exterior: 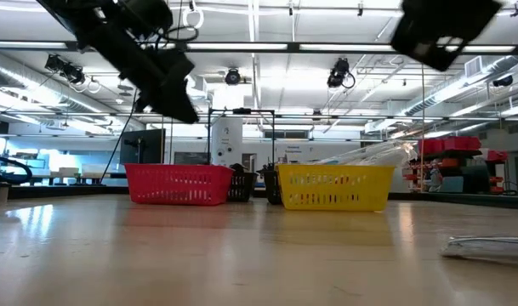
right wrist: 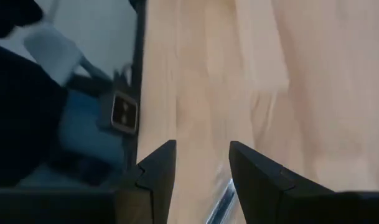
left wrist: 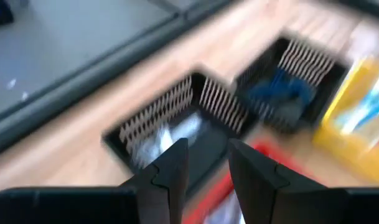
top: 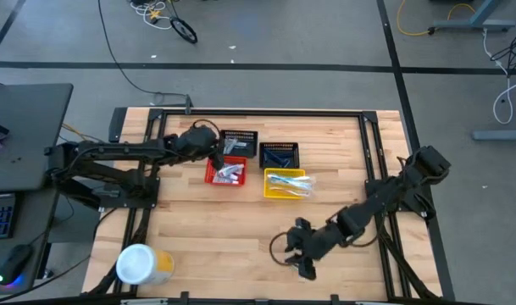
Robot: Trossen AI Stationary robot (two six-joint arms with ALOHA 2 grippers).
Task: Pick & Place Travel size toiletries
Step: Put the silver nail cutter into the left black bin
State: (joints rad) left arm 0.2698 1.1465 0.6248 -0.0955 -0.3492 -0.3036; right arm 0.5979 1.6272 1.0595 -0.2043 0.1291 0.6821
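My left gripper [top: 212,149] is open and empty, in the air over the far edge of the red basket [top: 227,173], beside a black basket [left wrist: 177,124] that holds pale items. In the low view it hangs above the red basket [exterior: 179,184]. My right gripper [top: 293,251] is open and empty near the table's front edge. It is above a clear, shiny packet [exterior: 488,246] that lies flat on the wood; a strip of the packet shows between the fingers in the right wrist view [right wrist: 221,202]. The red basket holds white tubes. The yellow basket [top: 287,183] holds toothbrushes. A second dark basket [top: 280,155] holds blue razors.
A large white-and-yellow canister [top: 143,264] stands at the table's near left corner. The four baskets cluster at the far middle. Black frame rails [top: 372,161] run along the table's sides. Bare wood lies between the baskets and the front edge.
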